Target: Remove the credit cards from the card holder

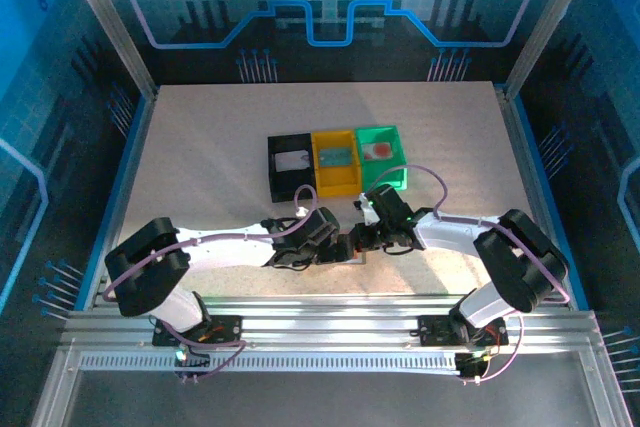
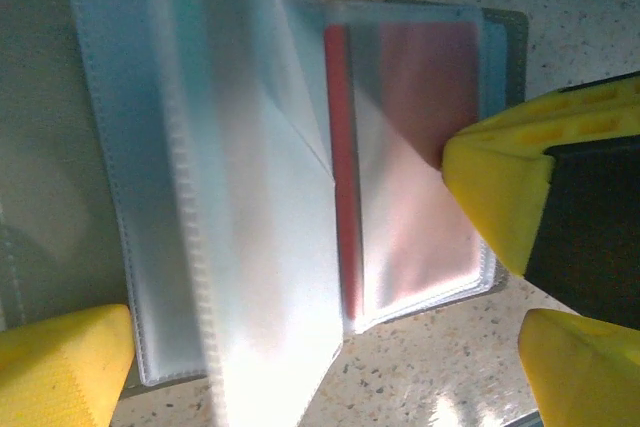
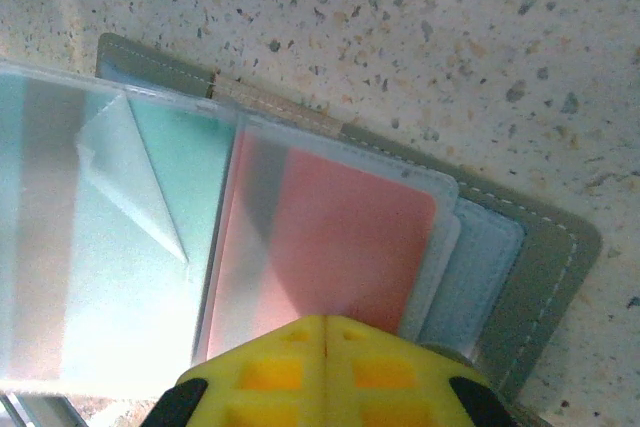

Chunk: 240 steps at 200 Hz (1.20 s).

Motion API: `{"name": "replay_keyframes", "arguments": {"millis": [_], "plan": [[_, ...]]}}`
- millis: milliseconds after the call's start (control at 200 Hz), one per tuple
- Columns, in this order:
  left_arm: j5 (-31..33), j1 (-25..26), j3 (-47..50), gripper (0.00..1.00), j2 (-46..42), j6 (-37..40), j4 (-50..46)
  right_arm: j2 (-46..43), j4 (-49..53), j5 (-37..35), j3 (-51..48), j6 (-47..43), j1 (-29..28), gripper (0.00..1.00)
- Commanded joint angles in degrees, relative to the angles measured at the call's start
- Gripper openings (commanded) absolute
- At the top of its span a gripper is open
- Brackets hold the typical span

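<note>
Done so far: three credit cards lie in the bins on the counter [image 1: 200, 147], a whitish card [image 1: 290, 160] in the black bin [image 1: 272, 169], a bluish card [image 1: 336, 157] in the yellow bin [image 1: 338, 180], and a pale card with a red-orange mark [image 1: 378, 149] in the green bin [image 1: 388, 176].
Card holder: the card holder [image 3: 545, 267] lies open and flat near the arm bases, between the two grippers, its clear sleeves fanned out.
Left to do: at least one red card [image 2: 420, 147] sits inside a sleeve; the turned sleeve beside it holds a teal card, though glare hides some of it.
Left gripper: the left gripper [image 2: 320, 372] is spread wide, straddling the holder and gripping nothing.
Right gripper: the right gripper [image 3: 325, 332] is closed, its tip resting on the edge of the red card's sleeve; nothing shows between the fingers.
Judgement: near the end, and those cards need sliding out.
</note>
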<state>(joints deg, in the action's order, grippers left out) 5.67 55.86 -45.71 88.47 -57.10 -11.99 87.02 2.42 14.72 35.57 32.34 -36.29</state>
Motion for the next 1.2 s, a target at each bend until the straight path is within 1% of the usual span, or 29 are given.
{"name": "replay_keyframes", "arguments": {"millis": [0, 455, 770, 1035, 1196], "plan": [[-1.1, 0.6, 0.2, 0.99, -1.5, -1.3, 1.8, 0.4, 2.0, -3.1, -0.6, -0.8, 0.5, 0.0], [-0.8, 0.8, -0.5, 0.99, -2.3, -1.3, 1.4, 0.3, 2.2, -3.1, -0.6, -0.8, 0.6, 0.0], [2.6, 0.7, -0.3, 0.99, -5.5, 0.1, -3.4, 0.2, 2.2, -3.0, -0.6, -0.8, 0.6, 0.0], [1.9, 0.8, -0.2, 0.99, -4.9, -0.6, -1.6, 0.4, 2.2, -3.0, -0.5, -0.8, 0.5, 0.0], [4.9, 0.8, -0.7, 0.99, -6.8, -0.1, -4.2, 0.4, 2.2, -3.0, -0.6, -0.8, 0.6, 0.0]]}}
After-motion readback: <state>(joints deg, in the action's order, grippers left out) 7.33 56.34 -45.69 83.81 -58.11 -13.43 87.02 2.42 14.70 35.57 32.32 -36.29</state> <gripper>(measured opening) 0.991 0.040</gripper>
